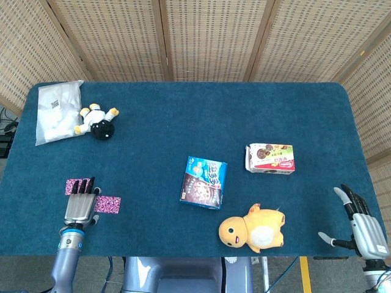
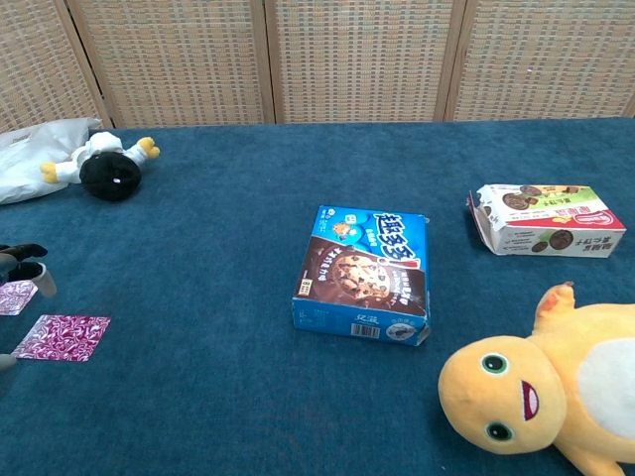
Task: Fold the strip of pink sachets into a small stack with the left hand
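The dark fingers [image 1: 81, 187] of the left hand [image 1: 79, 204] are held just above the strip of pink sachets [image 1: 93, 195], near the front left corner of the blue surface [image 1: 183, 116]. They neither press down on it nor pinch it, though how the thumb lies cannot be told. The strip runs roughly left to right, its long axis tilting slightly toward the front edge at its right end. One sachet shows beyond the fingertips at the left, and another lies flat just right of the hand. In the chest view only the fingertips [image 2: 22, 252] show at the left border, with a square sachet lying flat beside them.

Far across the surface, at the front right corner, the right hand [image 1: 360, 223] hangs in the air with its fingers spread and nothing in them.

A blue cookie box [image 1: 204, 182] lies closed near the middle, its printed face up. A white and red snack box [image 1: 270, 158] lies on its side to the right, contents unseen. A yellow plush toy [image 1: 253, 228] lies on its back near the front edge. At the far left, a white plastic bag [image 1: 56, 111] holds pale items too blurred to tell, and a black and white plush toy [image 1: 98, 121] lies touching its edge.
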`<move>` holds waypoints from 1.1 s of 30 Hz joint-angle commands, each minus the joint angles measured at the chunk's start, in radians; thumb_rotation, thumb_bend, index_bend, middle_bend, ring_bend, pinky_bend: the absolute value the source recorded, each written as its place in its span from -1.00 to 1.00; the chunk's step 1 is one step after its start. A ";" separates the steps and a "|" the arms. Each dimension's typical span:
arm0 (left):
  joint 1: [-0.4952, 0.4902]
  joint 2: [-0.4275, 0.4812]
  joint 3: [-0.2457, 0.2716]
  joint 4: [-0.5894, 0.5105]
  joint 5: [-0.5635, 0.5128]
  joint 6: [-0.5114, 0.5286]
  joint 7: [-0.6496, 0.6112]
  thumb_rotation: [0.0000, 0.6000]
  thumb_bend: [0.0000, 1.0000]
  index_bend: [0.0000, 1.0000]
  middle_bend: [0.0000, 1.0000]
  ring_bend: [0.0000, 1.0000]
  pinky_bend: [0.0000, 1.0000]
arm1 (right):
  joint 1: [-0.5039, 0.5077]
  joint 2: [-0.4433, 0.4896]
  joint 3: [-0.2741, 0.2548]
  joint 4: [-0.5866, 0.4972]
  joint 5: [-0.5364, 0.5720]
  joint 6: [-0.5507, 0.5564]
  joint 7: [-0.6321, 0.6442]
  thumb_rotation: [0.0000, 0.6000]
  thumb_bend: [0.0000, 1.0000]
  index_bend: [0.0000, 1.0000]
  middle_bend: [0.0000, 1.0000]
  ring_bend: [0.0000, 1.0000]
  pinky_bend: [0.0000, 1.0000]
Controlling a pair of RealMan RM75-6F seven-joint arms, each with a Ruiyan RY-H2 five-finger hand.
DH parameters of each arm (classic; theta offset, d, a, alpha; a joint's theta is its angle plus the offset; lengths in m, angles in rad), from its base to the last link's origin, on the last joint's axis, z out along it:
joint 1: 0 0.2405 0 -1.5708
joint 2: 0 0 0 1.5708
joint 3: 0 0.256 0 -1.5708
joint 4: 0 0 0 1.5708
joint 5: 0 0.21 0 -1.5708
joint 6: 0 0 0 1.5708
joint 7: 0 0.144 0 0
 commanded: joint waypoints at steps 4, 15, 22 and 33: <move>-0.028 -0.020 -0.016 0.014 -0.044 -0.013 0.027 1.00 -0.46 -0.55 -1.00 -1.00 -1.00 | 0.001 0.001 0.000 0.000 0.001 -0.002 0.002 1.00 -0.79 -0.91 -1.00 -1.00 -1.00; -0.053 -0.044 -0.026 0.034 -0.087 -0.008 0.046 1.00 -0.44 -0.55 -1.00 -1.00 -1.00 | 0.001 0.001 0.001 0.001 0.002 -0.002 0.005 1.00 -0.79 -0.91 -1.00 -1.00 -1.00; -0.062 -0.051 -0.019 0.036 -0.096 -0.008 0.044 1.00 -0.43 -0.54 -1.00 -1.00 -1.00 | 0.001 0.002 0.000 0.000 0.001 -0.003 0.006 1.00 -0.79 -0.91 -1.00 -1.00 -1.00; -0.070 -0.059 -0.005 0.039 -0.083 0.001 0.036 1.00 -0.41 -0.38 -1.00 -1.00 -1.00 | 0.001 0.002 0.001 -0.002 0.002 -0.002 0.004 1.00 -0.79 -0.91 -1.00 -1.00 -1.00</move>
